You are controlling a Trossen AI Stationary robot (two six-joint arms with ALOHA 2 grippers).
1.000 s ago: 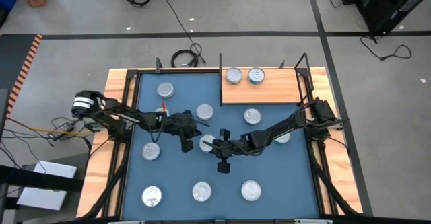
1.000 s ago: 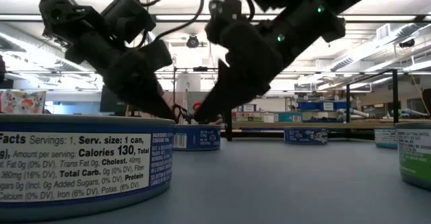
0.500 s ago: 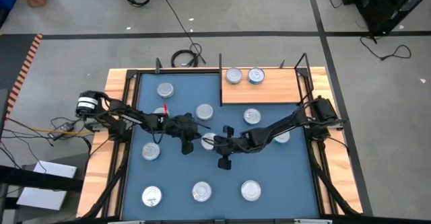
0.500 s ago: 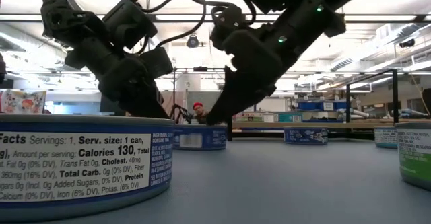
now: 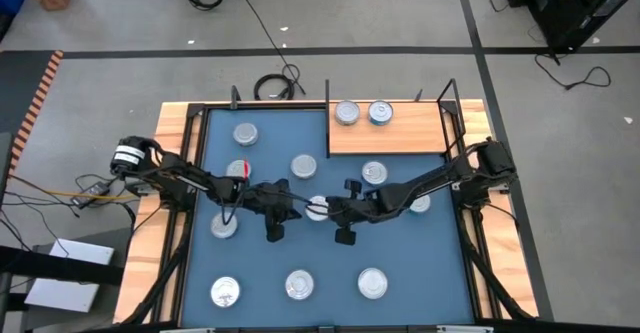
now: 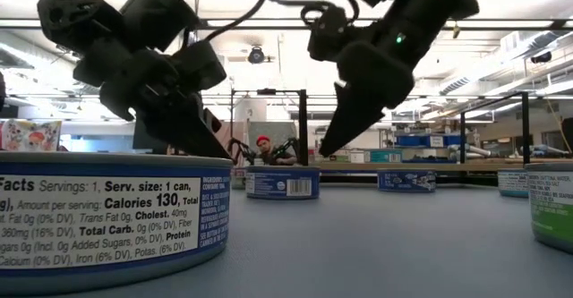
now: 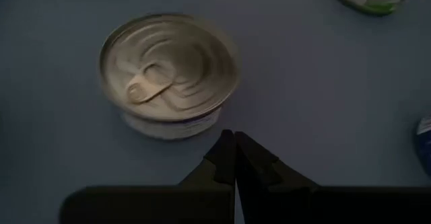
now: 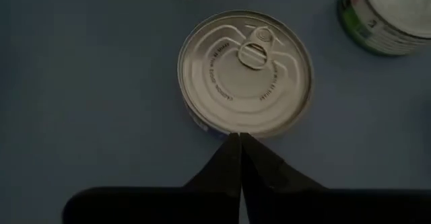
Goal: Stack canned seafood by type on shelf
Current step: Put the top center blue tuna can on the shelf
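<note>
The tin between my grippers [image 5: 317, 208] has a silver pull-tab lid and a blue side label [image 6: 282, 183]; it stands on its base in the middle of the blue mat. My left gripper [image 5: 297, 210] is shut, with its tips low at the tin's left side [image 7: 234, 135]. My right gripper [image 5: 329, 210] is also shut, its tips at the lid's right edge [image 8: 239, 138] and slightly above it in the low view [image 6: 324, 152]. The wooden shelf [image 5: 400, 141] lies at the far right with two tins [image 5: 347, 113] [image 5: 380, 112] on it. My left gripper points its shut fingers slanting down from the table's left at the tin's side wall [image 7: 202, 124]; I cannot tell whether they touch it. My right gripper comes slanting down from the table's right, its shut fingers at the lid's rim [image 8: 232, 131]; I cannot tell whether they touch.
Several more tins stand around the mat: far left [image 5: 245, 133], centre [image 5: 303, 166], by the shelf [image 5: 374, 173], left [image 5: 223, 225] and three along the near edge [image 5: 299, 285]. A green-labelled tin [image 5: 420, 203] sits under my right arm. Black posts [image 5: 328, 103] flank the shelf.
Both shut grippers had their tips meeting over the tin. They have since parted: my right gripper went toward the table's right and rose a little, and my left gripper moved level toward the near edge, at the tin's left side. The tin slid a short way toward the table's right, staying upright.
</note>
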